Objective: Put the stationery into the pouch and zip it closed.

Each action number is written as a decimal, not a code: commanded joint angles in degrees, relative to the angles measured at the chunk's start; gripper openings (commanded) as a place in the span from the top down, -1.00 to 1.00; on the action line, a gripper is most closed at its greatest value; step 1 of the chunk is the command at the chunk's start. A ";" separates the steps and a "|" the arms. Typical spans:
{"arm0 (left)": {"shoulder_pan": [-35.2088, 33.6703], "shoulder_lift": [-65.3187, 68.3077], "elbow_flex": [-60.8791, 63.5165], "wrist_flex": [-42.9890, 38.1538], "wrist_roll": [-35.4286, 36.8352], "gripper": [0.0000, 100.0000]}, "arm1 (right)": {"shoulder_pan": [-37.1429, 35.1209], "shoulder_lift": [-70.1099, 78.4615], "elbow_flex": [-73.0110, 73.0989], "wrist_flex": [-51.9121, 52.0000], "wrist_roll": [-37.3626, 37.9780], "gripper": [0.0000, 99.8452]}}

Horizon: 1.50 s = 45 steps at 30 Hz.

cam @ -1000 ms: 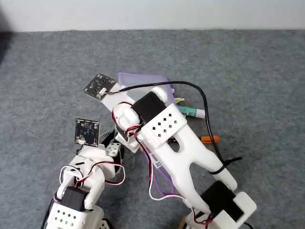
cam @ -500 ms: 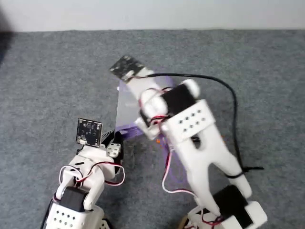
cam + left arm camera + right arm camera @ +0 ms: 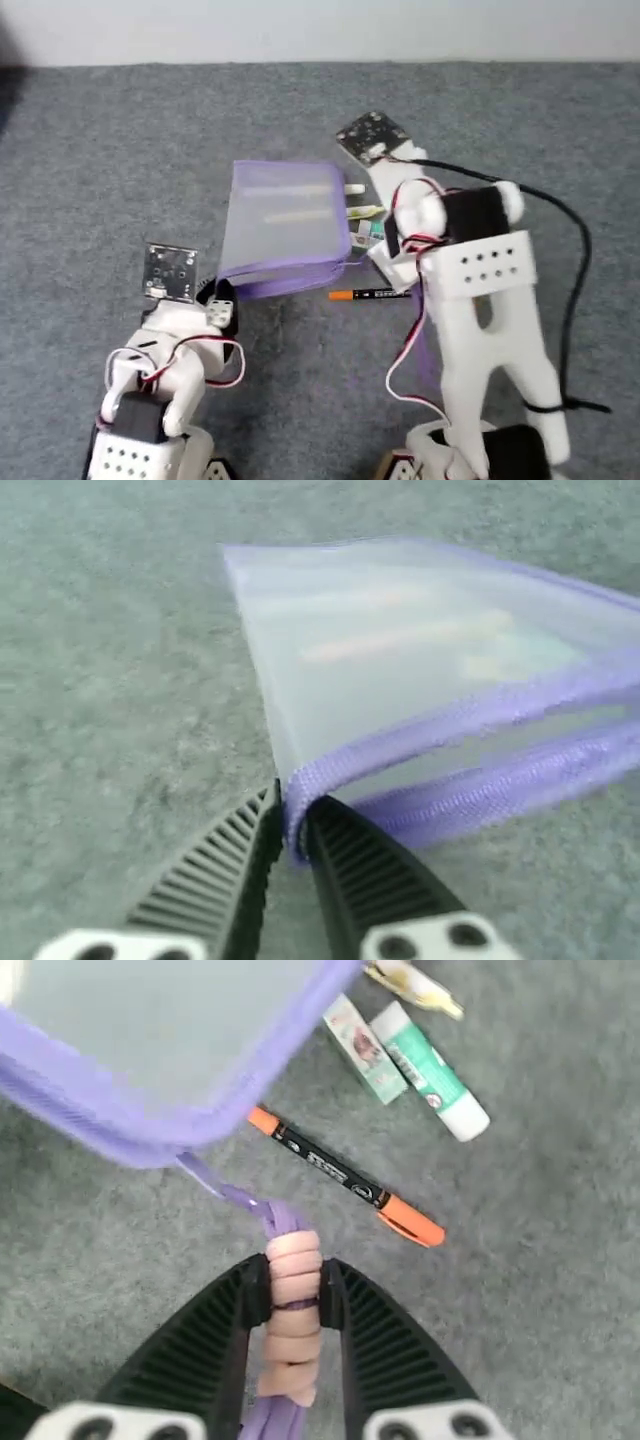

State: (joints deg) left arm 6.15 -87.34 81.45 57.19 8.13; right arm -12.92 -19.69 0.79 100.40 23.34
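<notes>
The translucent pouch [image 3: 285, 225] with purple zip trim lies mid-table, its mouth toward the arms and slightly agape. My left gripper [image 3: 291, 838] is shut on the purple trim at the pouch's near left corner [image 3: 225, 290]. My right gripper [image 3: 293, 1285] is shut on the pink and purple zipper pull [image 3: 290, 1260], whose strap leads to the pouch's edge [image 3: 130, 1130]. A black pen with orange caps [image 3: 345, 1175] lies on the carpet just beside the mouth [image 3: 368, 294]. A green and white glue stick [image 3: 430, 1070] and a small packet [image 3: 362, 1048] lie beside the pouch. Pale stick shapes [image 3: 410, 635] show through its wall.
Grey carpet [image 3: 120, 130] covers the table up to a white wall at the back. The right arm [image 3: 480, 300] stands over the right side with its black cable [image 3: 575, 260] looping outward. A yellowish item [image 3: 412, 985] lies past the glue stick.
The right arm swung to the right with the zipper pull, uncovering the pouch and the pen. The pouch shifted and spread out. The left arm moved slightly left, still holding the corner.
</notes>
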 commanded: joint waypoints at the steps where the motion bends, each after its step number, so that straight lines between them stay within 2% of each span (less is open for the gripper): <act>1: -3.08 0.53 -4.79 3.60 -1.76 0.98 | 5.14 -3.65 0.35 1.27 0.53 0.98; 5: 0.26 0.53 -5.49 4.04 -1.67 0.98 | 5.32 -5.49 2.20 -1.10 0.26 0.98; 10: 6.24 0.53 -5.32 3.78 -1.67 0.97 | 1.80 -7.87 3.69 -2.24 0.18 0.98; 19: 5.89 0.53 -1.36 0.44 -1.49 0.67 | 0.57 -12.70 8.26 -1.89 0.35 0.98; 23: 3.25 0.53 0.75 -2.64 -1.76 0.67 | 0.57 -15.78 11.34 -1.89 0.53 0.98; 30: 4.40 0.53 5.32 -9.76 -1.41 0.67 | 0.48 -19.56 13.45 -1.98 0.53 0.98; 34: 5.27 0.53 5.58 -14.24 -1.41 0.78 | 0.40 -20.00 13.45 -1.89 0.53 0.98; 40: 10.37 0.53 5.67 -16.00 -1.32 0.82 | -7.52 -20.00 13.45 -1.89 0.35 0.98; 45: 10.46 0.53 6.02 -16.00 -1.32 0.82 | -11.12 -20.00 13.45 -0.40 0.18 0.98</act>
State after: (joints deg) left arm 16.09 -86.81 87.69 42.68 7.16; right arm -22.68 -38.24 14.68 99.16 23.34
